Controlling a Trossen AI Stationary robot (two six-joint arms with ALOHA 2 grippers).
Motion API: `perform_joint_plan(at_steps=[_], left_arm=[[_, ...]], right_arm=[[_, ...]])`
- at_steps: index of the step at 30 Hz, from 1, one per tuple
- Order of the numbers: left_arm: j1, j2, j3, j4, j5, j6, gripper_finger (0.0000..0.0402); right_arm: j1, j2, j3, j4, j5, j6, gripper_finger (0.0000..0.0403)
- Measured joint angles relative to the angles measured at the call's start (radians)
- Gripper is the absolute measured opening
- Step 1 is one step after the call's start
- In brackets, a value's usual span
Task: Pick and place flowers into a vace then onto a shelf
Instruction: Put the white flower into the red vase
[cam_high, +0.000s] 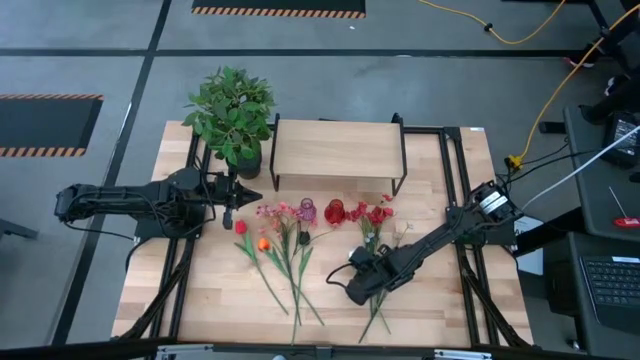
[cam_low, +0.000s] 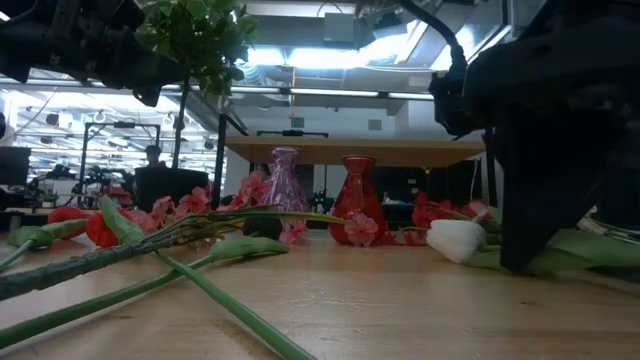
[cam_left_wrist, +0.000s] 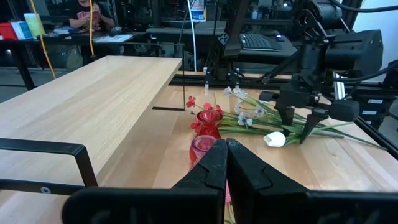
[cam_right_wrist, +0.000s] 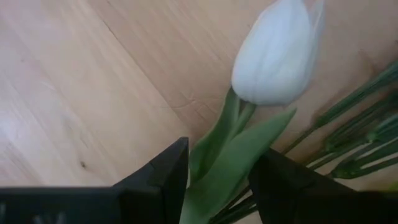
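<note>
Straddling a white tulip (cam_right_wrist: 278, 53) (green stem), right pincer (cam_right_wrist: 217, 177) gapes; left pincer (cam_left_wrist: 225, 163) together.

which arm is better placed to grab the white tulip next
The right. Its gripper is down at the table, open, with the white tulip's stem between its fingers. The left gripper is shut, up beside the potted plant, away from it.

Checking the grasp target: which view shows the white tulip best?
The right wrist view: the white tulip fills it, its stem between the right hand's open fingers. The low and left wrist views show it small; the high view barely shows it.
</note>
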Motion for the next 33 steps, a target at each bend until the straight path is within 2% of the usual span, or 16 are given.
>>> perform_joint_plan(at_steps=[4, 7, 16, 25, 33], left_arm=[[0.000, 0.000, 0.000, 0.000, 0.000, 0.000, 0.0002], [0.000, 0.000, 0.000, 0.000, 0.000, 0.000, 0.0002], [0.000, 0.000, 0.000, 0.000, 0.000, 0.000, 0.0002], [0.000, 0.000, 0.000, 0.000, 0.000, 0.000, 0.0002], [0.000, 0.000, 0.000, -0.014, 0.000, 0.000, 0.0002]], right_arm=[[-0.009, -0.001, -0.001, 0.000, -0.007, 0.000, 0.0151], [-0.016, -0.001, -0.002, -0.003, -0.009, 0.004, 0.0129], [-0.026, 0.007, 0.058, -0.092, -0.040, 0.001, 0.0014], [-0.026, 0.000, 0.117, -0.088, -0.054, -0.057, 0.0005], [-0.059, -0.120, 0.133, -0.092, -0.039, -0.233, 0.0004]])
